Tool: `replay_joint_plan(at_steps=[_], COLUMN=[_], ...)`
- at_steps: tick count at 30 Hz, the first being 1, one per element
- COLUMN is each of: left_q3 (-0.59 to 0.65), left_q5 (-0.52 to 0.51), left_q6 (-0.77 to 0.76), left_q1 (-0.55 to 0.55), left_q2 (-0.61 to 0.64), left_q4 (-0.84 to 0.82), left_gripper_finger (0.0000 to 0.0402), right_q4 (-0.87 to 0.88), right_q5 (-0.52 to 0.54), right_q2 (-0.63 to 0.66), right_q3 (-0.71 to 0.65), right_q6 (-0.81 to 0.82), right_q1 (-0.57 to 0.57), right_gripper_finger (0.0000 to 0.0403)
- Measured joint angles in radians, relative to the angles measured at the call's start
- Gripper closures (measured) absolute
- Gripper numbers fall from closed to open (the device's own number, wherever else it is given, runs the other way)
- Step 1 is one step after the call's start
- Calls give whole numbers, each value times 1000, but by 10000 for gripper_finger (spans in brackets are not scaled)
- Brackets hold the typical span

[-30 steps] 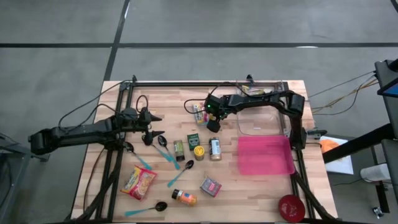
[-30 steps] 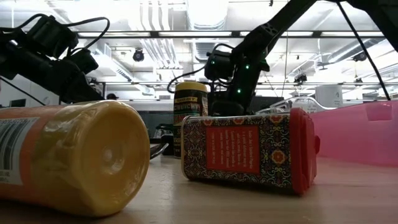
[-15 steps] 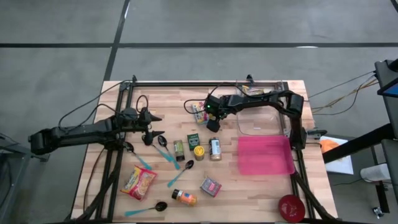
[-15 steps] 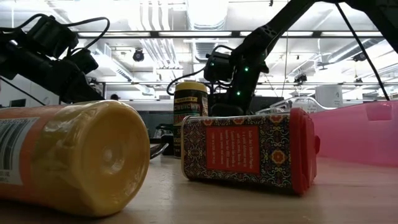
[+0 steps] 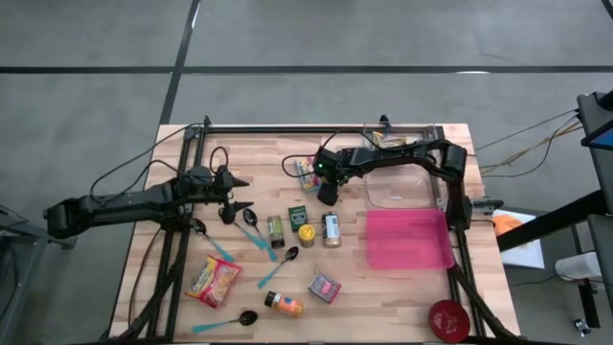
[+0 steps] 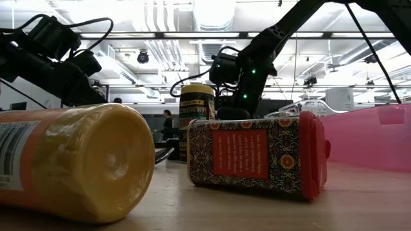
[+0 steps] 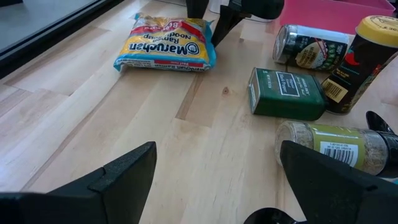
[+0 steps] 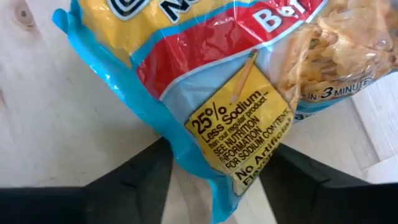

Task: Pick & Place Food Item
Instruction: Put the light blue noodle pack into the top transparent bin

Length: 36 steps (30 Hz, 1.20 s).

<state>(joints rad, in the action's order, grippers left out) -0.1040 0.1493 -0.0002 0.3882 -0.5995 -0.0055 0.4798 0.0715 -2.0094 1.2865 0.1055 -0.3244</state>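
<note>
A yellow, red and blue noodle packet (image 5: 308, 175) (image 8: 205, 74) lies flat on the wooden table near the middle of its far side; the left wrist view also shows this packet (image 7: 166, 45). My right gripper (image 5: 326, 192) (image 8: 217, 180) stands over the packet's end, pointing steeply down, its fingers closed in on the wrapper. My left gripper (image 5: 239, 196) (image 7: 217, 149) hovers open at the table's left, holding nothing. My right gripper has the packet's blue-edged end with the yellow label (image 8: 233, 149) between its two fingers (image 8: 137, 180), which come at it from above. The wrapper fills the gap between them. The packet still lies on the table.
A green box (image 5: 297, 215), a spice jar (image 5: 276, 230), a yellow-lidded jar (image 5: 306, 234) and a can (image 5: 330, 228) lie mid-table. A clear container (image 5: 397, 187) and pink tray (image 5: 407, 240) sit right. Spoons, a second noodle packet (image 5: 214, 281), a red box (image 5: 324, 286) and an orange bottle (image 5: 283, 305) lie nearer.
</note>
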Motion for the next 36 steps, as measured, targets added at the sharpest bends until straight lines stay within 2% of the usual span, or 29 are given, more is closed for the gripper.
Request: replay_joint_plan(at_steps=[16, 26, 36], left_q3=[0, 0, 0], left_q5=[0, 0, 0], left_q6=[0, 0, 0], left_q1=[0, 0, 0], left_q2=[0, 0, 0], left_q4=[0, 0, 0], left_gripper_finger=[55, 55, 55], right_q4=[-18, -19, 23], right_q5=[15, 17, 125], right_q2=[-1, -1, 37], right_q3=[0, 0, 0], right_q6=[7, 27, 92], right_q1=[-2, -2, 18], right_gripper_finger=[382, 381, 381])
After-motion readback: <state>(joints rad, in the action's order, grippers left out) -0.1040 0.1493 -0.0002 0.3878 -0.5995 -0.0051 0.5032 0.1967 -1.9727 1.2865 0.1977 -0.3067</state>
